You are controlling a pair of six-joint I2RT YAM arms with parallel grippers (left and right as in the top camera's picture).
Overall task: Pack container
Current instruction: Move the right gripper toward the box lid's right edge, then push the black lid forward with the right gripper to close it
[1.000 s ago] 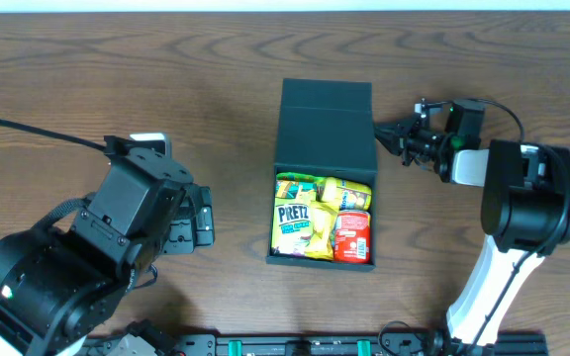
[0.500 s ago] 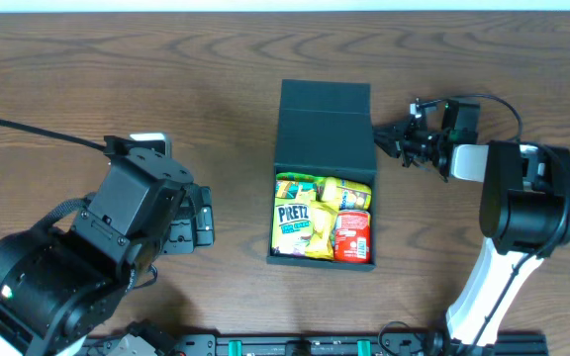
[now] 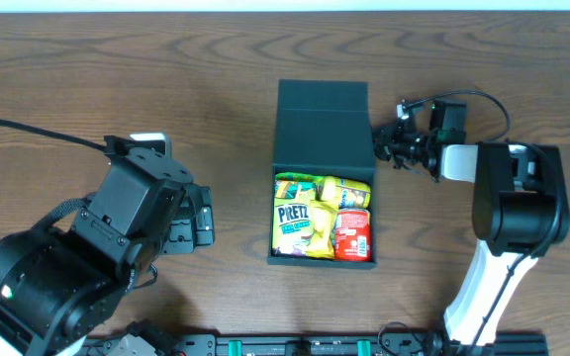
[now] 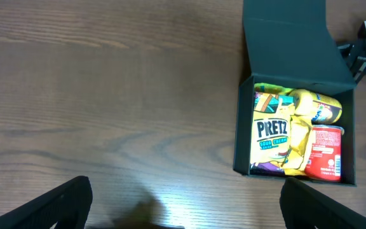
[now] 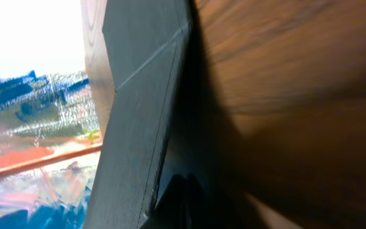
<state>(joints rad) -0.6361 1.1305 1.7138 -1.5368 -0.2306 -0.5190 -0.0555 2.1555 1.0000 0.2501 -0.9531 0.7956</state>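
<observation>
**Overhead and wrist views, near to far.** Nearest, the left arm (image 3: pixel 57 277), a bulky matte black housing, carries the left gripper (image 4: pixel 184 187). Its two dark, blunt fingers stand spread wide over bare table (image 3: pixel 117 69), holding nothing, well apart from the container (image 4: pixel 241 137). The table is brown wood with long, wavy grain.

At centre lies the container, a square, shallow box of matte dark-teal cardboard with crisp, straight walls and its tray open to view. Inside are several items, packed touching, among them:
- a glossy blue-and-yellow PRETZ packet (image 3: pixel 295 225) on the left
- a red cylindrical can (image 3: pixel 352 237) lying at near right
- a yellow cylindrical can beyond the red one

Farther back, the flap lid (image 3: pixel 325 129) rises from the far wall. It is a flat rectangular panel with one straight crease across it, and its free edge is at the far end, away from the tray.

At the lid's right edge the right gripper (image 3: pixel 382 146) points leftward, its slim black fingers pressed together on nothing. Whether the tips touch the cardboard cannot be told. The white-and-black right arm (image 3: pixel 518 208) curves back toward the near edge
</observation>
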